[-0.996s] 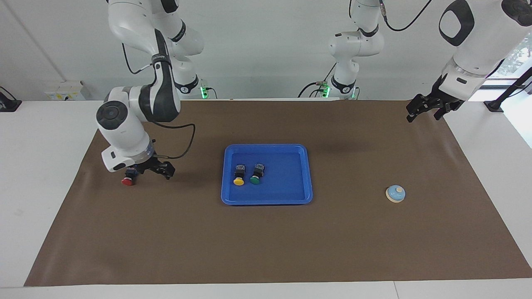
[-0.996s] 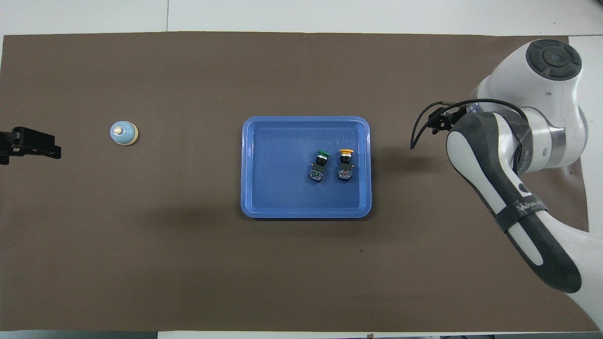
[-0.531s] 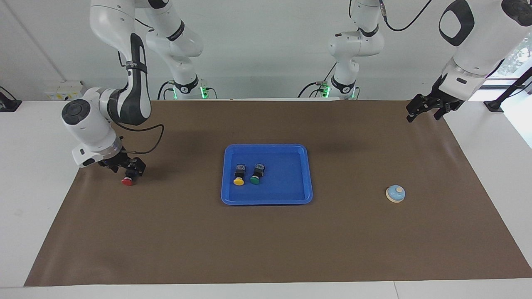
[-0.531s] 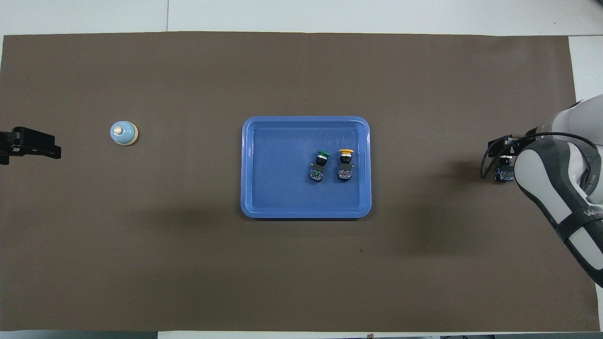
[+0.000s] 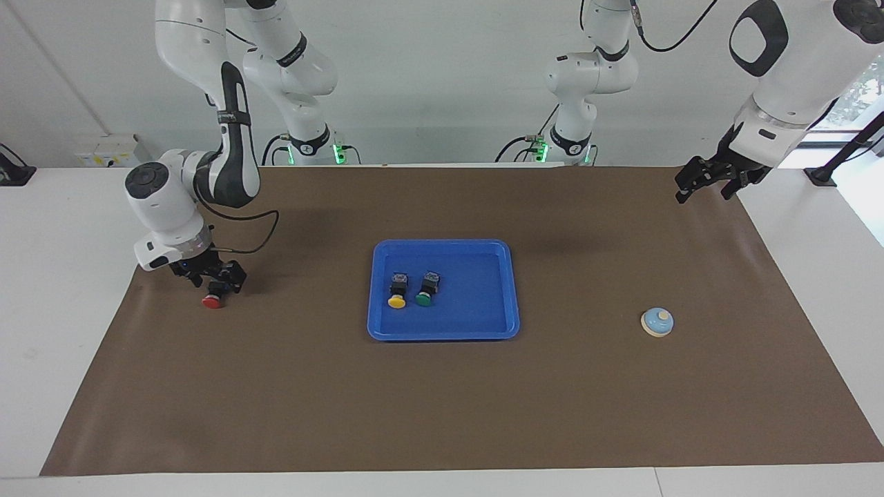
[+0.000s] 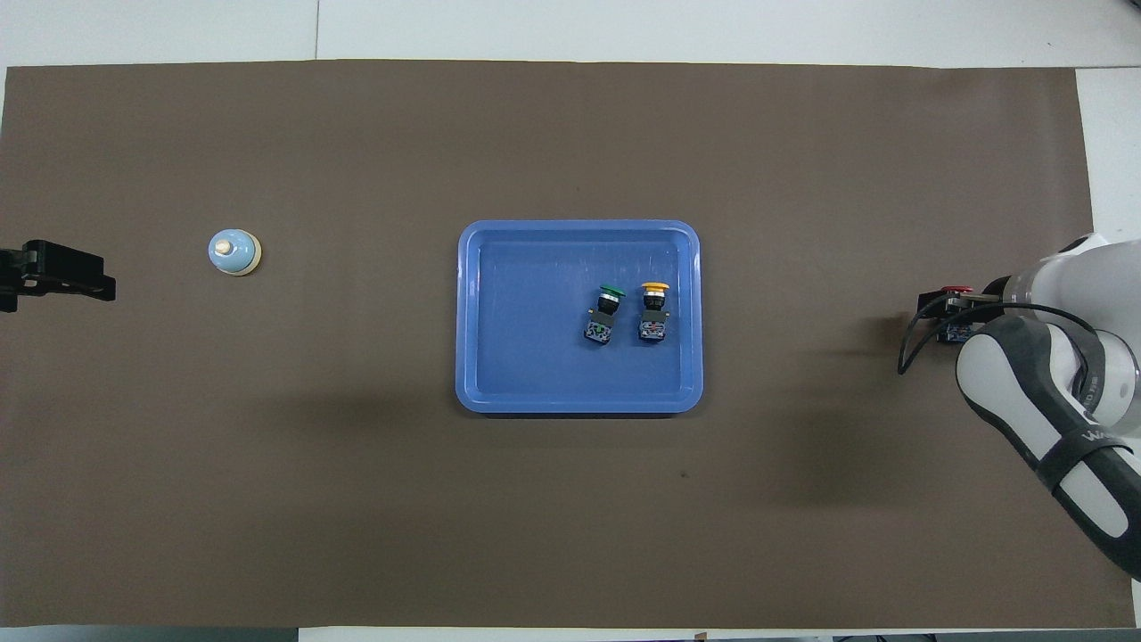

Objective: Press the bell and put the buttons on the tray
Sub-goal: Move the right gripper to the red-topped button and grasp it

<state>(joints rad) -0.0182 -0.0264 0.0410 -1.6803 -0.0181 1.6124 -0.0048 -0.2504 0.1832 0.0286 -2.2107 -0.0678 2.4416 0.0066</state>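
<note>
Covering most of the white table (image 5: 62, 290) is a brown mat (image 5: 442, 414), on which all task items lie.

Item 1, blue tray (image 5: 514, 290): flat, rectangular, rounded corners, raised rim; sits at the middle of the mat.

Item 2, yellow button (image 5: 397, 290): black body, yellow cap; lies on its side in the tray, in the part toward the right arm's end, cap pointing away from the robots.

Item 3, green button (image 5: 427, 288): black body, green cap; lies on its side in the tray just beside the yellow one, apart from it, cap likewise pointing away from the robots.

Item 4, red button (image 5: 213, 297): black body, red cap; lies on the mat near the right arm's end of the table, well apart from the tray, cap pointing away from the robots.

Item 5, bell (image 5: 657, 322): light-blue dome, cream base rim and knob; stands upright on the mat toward the left arm's end, well apart from the tray.

Item 6, right gripper (image 5: 210, 274): lowered right at the body of the red button, fingers spread wide; whether they touch the button cannot be told. In the overhead view the arm hides most of the gripper.

Item 7, left gripper (image 5: 704, 181): raised over the mat at the left arm's end, fingers released, holding nothing; this arm waits.
</note>
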